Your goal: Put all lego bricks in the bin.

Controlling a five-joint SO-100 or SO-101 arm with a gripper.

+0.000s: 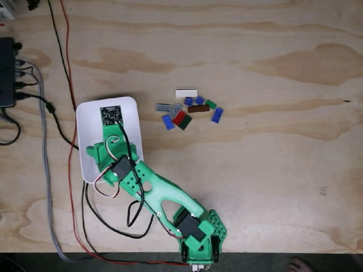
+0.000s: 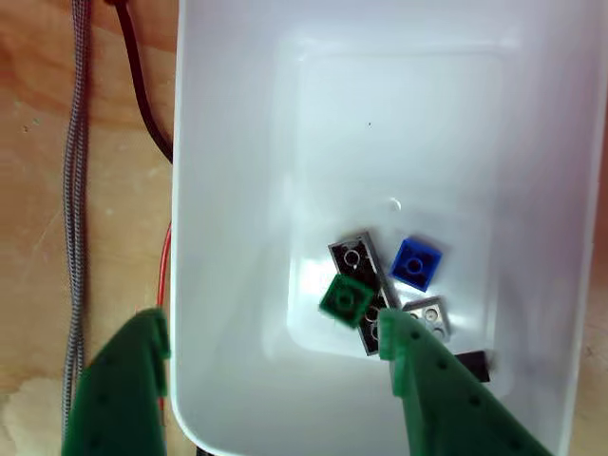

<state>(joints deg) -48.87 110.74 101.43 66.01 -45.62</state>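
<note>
A green plastic gripper [image 2: 275, 347] hangs with its jaws spread wide and empty over a white bin [image 2: 228, 114], a smooth shallow tray with rounded corners on a plywood table [image 1: 272, 170]. Inside the bin lie a small green brick [image 2: 346, 300], a blue one [image 2: 417, 262], a long black plate [image 2: 361, 275] and a grey piece [image 2: 427, 315]. More studded lego bricks [image 1: 187, 110] sit clustered on the wood just right of the bin in the fixed view. No writing is legible.

White bin [image 2: 228, 237] is holding a green brick [image 2: 346, 300], a blue brick [image 2: 417, 262] and a black plate [image 2: 364, 275]; the green gripper [image 2: 275, 356] is hanging over the bin, which stands on pale, brown-grained plywood [image 1: 272, 170].
</note>
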